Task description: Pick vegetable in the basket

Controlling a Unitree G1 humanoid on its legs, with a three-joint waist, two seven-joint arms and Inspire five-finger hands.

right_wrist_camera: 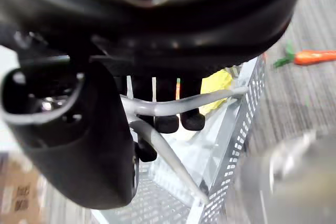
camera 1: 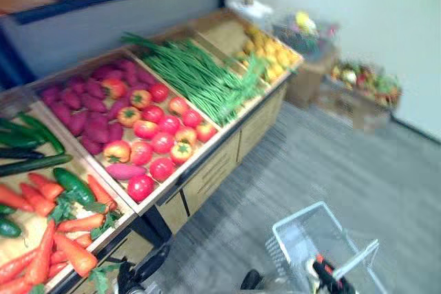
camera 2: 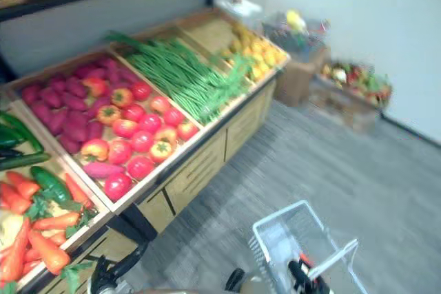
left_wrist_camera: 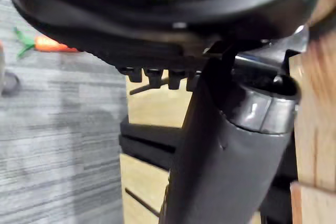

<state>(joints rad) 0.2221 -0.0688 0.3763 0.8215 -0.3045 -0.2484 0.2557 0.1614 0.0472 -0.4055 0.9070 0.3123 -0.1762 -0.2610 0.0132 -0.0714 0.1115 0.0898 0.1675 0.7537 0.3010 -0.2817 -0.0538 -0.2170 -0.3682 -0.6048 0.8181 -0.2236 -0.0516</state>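
Wire basket (camera 1: 298,215) down at 5 o'clock, hooked on the right hand (right_wrist_camera: 79,140), veg mostly up on the stand

Right hand is clenched round the basket's handle (right_wrist_camera: 215,97), so it's busy. Left hand (left_wrist_camera: 220,161) sits low at 7 o'clock, right against the wooden stand (camera 1: 258,125); honestly can't tell if it's loose or closed. Nearest veg are the carrots (camera 1: 65,239), roughly 9 to 10 o'clock from that hand, lying every which way, with cucumbers (camera 1: 72,184) just past them. Tomatoes (camera 1: 162,142) and green beans (camera 1: 200,77) are further off, toward 11 and 12. My guess is the left arm reaches, then swings over to the basket at its 3 o'clock.
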